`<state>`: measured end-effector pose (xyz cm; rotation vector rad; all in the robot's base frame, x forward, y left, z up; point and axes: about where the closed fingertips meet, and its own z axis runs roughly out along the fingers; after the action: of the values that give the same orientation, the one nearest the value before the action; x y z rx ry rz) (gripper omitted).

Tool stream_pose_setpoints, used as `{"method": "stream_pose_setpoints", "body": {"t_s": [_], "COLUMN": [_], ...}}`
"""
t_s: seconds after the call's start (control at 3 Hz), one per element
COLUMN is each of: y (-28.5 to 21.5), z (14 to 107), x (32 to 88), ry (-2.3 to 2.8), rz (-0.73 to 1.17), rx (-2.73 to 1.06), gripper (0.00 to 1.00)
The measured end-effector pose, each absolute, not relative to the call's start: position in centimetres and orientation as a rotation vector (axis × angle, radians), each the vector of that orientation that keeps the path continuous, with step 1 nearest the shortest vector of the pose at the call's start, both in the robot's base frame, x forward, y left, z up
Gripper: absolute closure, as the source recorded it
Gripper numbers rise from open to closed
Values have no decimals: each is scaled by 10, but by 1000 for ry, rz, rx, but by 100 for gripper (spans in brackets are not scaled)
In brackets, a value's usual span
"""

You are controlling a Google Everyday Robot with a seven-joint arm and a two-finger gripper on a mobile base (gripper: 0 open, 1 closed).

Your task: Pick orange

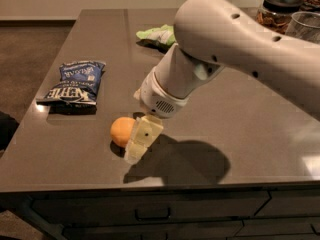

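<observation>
The orange (122, 131) sits on the dark table (260, 134), near its front edge. The gripper (140, 141) is down at the orange's right side, its cream tip overlapping the fruit. How wide its grip stands, and whether it has the fruit, I cannot tell. The blue chip bag (74, 81) lies left of and beyond the orange, well apart. The green bag (157, 34) lies far beyond it. Right of the orange, bare tabletop runs wide under the arm's shadow.

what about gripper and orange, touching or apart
Cannot tell: camera view shows the gripper overlapping the orange at its right edge, hiding any contact or gap.
</observation>
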<state>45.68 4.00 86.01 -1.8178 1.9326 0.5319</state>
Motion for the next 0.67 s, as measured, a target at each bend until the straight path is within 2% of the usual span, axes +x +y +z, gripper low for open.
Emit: {"method": "stream_pose_setpoints", "body": {"t_s": [0.33,0.67], "y": [55,58], "z": [852,847], "x": [456,457], "ry": [1963,1977], "rz": [561,583], "rx": [-1832,-1832], "gripper": [2,24]}}
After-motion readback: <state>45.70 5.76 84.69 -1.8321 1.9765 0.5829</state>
